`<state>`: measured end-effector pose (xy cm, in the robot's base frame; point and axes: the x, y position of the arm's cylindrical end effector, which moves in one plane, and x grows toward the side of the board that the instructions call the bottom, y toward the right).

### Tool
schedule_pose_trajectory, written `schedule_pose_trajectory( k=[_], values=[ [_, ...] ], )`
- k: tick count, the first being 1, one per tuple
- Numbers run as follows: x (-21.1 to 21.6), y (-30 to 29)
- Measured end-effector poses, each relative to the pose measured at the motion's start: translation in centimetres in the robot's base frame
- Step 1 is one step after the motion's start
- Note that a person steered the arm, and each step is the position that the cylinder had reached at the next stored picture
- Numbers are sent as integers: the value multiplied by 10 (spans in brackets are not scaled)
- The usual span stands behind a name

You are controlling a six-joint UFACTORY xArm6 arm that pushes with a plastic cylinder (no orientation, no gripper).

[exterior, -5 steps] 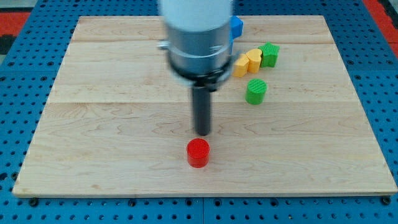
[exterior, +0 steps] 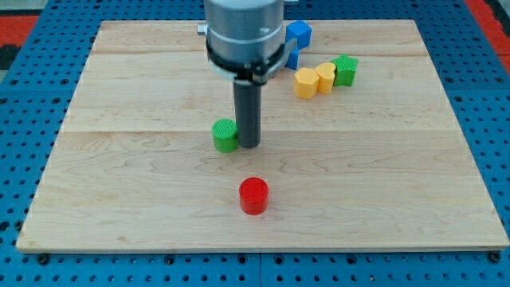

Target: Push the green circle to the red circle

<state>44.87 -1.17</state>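
The green circle (exterior: 225, 135) stands near the board's middle, a little left of centre. My tip (exterior: 249, 145) is down on the board right beside it, touching its right side. The red circle (exterior: 254, 195) stands below them, toward the view's bottom and slightly right of my tip, a clear gap away from the green circle.
Toward the view's top right, a yellow block (exterior: 305, 83), a second yellow block (exterior: 325, 77) and a green block (exterior: 346, 70) sit in a tight row. A blue block (exterior: 299, 33) lies near the top edge, partly behind the arm. The wooden board (exterior: 119, 175) rests on a blue surface.
My tip has moved toward the view's top and slightly left, away from the red circle. The green circle now stands left of my tip, where before it was far to the right near the yellow blocks.
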Motion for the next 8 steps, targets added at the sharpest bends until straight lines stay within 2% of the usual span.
schedule_pose_trajectory(
  k=[1, 2, 3, 4, 5, 6, 8],
  values=[
    [-31, -44],
    [-31, -74],
    [15, -72],
    [37, -55],
    [-16, -49],
    [-7, -16],
    [60, -29]
  ],
)
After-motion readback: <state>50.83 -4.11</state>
